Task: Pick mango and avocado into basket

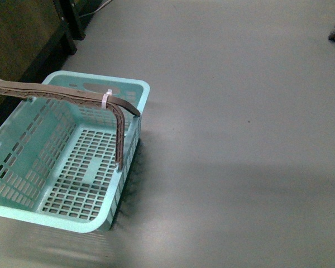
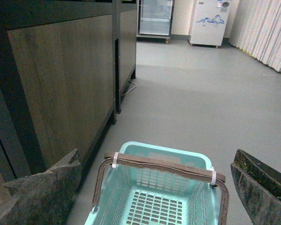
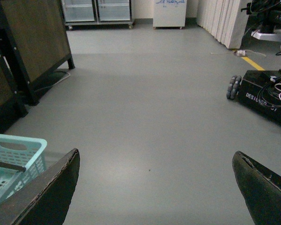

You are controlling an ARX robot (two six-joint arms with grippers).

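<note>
I record the basket (image 1: 138,92) as light teal plastic, smooth with a faint gloss. Its handle (image 1: 56,92) is brown, ribbed and matt, and the zip tie (image 1: 106,99) is white plastic. The floor (image 1: 240,139) is grey and smooth with a low sheen. The cabinet (image 2: 61,79) panel shows matt wood grain. The left gripper (image 2: 157,159) fingers (image 2: 42,192) look dark, rough and pitted.

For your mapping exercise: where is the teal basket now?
In the front view the basket sits on the grey floor at lower left, beside a dark wooden cabinet.
</note>
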